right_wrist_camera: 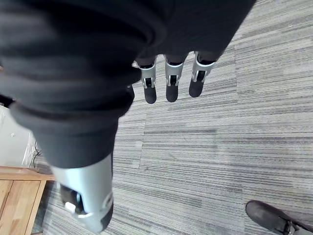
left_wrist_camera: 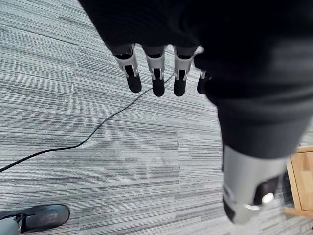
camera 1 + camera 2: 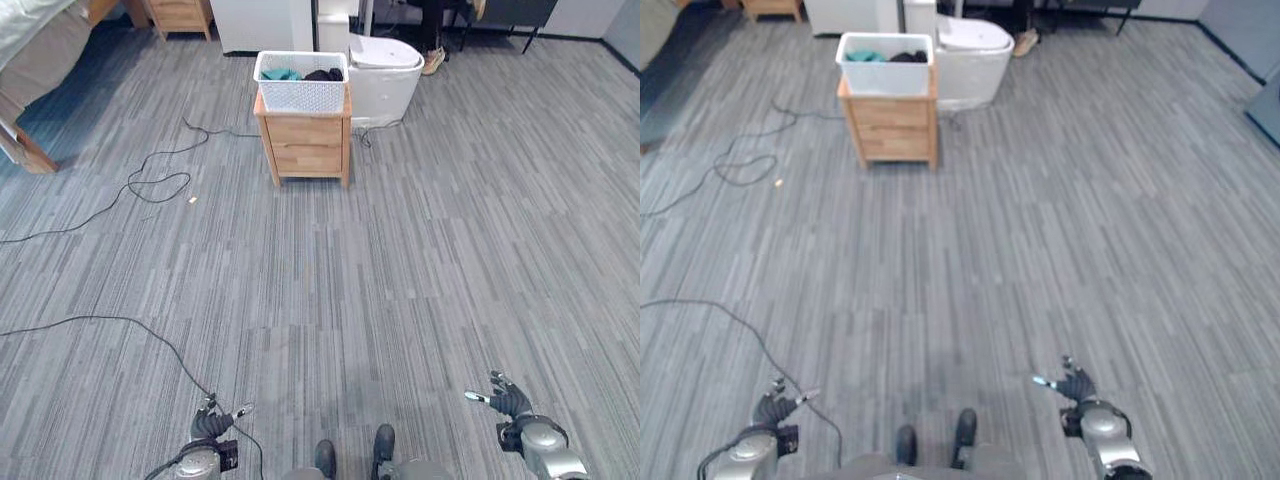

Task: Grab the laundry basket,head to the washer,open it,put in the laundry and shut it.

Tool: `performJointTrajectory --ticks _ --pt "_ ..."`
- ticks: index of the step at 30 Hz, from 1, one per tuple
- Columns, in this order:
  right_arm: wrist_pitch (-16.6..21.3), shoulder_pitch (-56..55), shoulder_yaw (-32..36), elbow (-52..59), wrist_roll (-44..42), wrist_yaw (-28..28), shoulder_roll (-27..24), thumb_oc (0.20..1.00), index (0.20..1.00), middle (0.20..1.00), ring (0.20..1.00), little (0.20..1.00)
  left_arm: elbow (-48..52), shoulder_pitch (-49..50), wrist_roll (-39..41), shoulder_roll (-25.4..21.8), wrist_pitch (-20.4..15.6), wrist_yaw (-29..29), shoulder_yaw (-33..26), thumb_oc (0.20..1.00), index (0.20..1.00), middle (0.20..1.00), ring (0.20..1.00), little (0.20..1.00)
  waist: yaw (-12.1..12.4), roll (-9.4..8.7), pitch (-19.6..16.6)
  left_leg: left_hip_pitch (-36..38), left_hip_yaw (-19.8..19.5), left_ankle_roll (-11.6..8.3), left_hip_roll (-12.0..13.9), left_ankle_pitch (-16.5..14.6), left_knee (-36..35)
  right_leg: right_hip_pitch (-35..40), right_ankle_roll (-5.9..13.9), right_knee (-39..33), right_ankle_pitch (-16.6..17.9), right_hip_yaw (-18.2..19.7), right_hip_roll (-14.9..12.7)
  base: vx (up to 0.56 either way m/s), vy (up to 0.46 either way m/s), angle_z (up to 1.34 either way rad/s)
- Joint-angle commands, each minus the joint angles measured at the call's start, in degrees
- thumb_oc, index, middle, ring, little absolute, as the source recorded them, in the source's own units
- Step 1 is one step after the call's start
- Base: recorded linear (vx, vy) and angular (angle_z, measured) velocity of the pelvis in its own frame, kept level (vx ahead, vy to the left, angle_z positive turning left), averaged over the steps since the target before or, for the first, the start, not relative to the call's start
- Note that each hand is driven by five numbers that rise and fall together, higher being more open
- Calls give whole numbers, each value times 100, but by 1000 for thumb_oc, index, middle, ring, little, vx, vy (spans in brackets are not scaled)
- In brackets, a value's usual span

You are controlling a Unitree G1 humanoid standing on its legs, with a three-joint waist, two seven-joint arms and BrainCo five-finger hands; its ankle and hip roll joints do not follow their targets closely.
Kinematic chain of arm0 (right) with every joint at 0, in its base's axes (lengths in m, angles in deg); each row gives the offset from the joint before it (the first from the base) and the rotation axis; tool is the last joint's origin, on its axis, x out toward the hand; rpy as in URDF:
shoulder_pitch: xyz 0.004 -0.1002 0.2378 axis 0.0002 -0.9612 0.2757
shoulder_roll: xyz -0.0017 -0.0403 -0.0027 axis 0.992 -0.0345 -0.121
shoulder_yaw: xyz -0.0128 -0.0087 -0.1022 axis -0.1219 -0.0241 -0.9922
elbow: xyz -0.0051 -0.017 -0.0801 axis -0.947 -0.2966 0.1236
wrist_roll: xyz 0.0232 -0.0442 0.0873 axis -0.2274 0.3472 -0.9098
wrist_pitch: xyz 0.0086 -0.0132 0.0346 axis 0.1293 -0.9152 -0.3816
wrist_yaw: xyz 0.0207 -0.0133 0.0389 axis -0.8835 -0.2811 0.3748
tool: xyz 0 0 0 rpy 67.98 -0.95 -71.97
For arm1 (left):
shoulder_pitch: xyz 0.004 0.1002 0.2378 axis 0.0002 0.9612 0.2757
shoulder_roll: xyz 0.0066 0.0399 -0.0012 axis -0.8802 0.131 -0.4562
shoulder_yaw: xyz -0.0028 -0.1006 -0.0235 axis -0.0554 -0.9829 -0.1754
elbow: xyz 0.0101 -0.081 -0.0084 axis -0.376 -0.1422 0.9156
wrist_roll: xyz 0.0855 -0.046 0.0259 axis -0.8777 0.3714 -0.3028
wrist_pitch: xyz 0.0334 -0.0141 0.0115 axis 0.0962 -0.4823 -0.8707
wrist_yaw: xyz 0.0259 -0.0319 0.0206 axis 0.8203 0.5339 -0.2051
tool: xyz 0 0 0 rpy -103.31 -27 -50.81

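One white laundry basket [image 3: 300,82] sits on top of one small wooden two-drawer nightstand [image 3: 305,143], far across the grey carpet floor [image 3: 420,260] from the robot. Inside the basket lie a teal garment [image 3: 281,73] and a dark garment [image 3: 323,74]. One white toilet [image 3: 385,75] stands just beside the nightstand, to its right. The left robot hand [image 3: 212,422] and the right robot hand [image 3: 508,402] hang low near the robot, both with fingers straight and relaxed, holding nothing. A corner of one bed [image 3: 35,45] shows at far left.
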Motion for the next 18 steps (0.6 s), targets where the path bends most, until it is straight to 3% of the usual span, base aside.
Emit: performJointTrajectory --ticks 1,3,5,13,16,17,18 --pt "94 130 -312 125 173 -43 12 1000 1000 1000 1000 1000 238 -130 16 -393 -245 121 107 1000 1000 1000 1000 1000 44 -189 158 -224 -48 -91 -71 -640 979 -8 653 1492 -669 543 -734 70 148 3" --pt "90 118 -358 145 192 -21 -9 1000 1000 1000 1000 1000 254 -154 -79 -394 -238 89 160 1000 1000 1000 1000 1000 -12 -138 242 -54 -112 -45 -126 -705 950 -287 575 1863 -632 647 -638 134 113 11" --pt "86 113 -389 127 185 -20 -14 1000 1000 1000 1000 1000 270 -141 -81 -376 -245 78 192 1000 1000 1000 1000 1000 -48 -98 313 165 -119 -8 -163 -754 849 -493 503 1840 -546 521 -615 174 51 29" --pt "85 93 -406 110 169 -56 -67 1000 1000 1000 1000 1000 197 -226 -9 -237 -222 28 323 1000 1000 1000 1000 1000 -329 -70 417 847 -446 -68 -294 -983 553 -1101 614 572 -155 103 -498 238 -34 15" --pt "64 -130 -321 50 197 -9 -83 1000 1000 1000 1000 1000 238 -213 -97 -192 -240 -28 379 1000 1000 1000 1000 1000 -459 -78 295 1185 -657 -169 -376 -1222 614 -1017 604 244 -19 127 -447 365 -141 46" --pt "65 -147 -310 12 204 -9 -88 1000 1000 1000 1000 1000 221 -203 -103 -174 -231 -36 384 1000 1000 1000 1000 1000 -475 -39 244 1196 -683 -248 -331 -1158 707 -939 550 255 -6 122 -414 429 -241 80" --pt "62 -235 -210 4 186 -32 -92 1000 1000 1000 1000 1000 172 -182 -67 -116 -201 -66 414 1000 1000 1000 1000 1000 -539 42 120 1176 -614 -539 -147 -865 946 -733 454 250 -55 13 -348 419 -269 86"
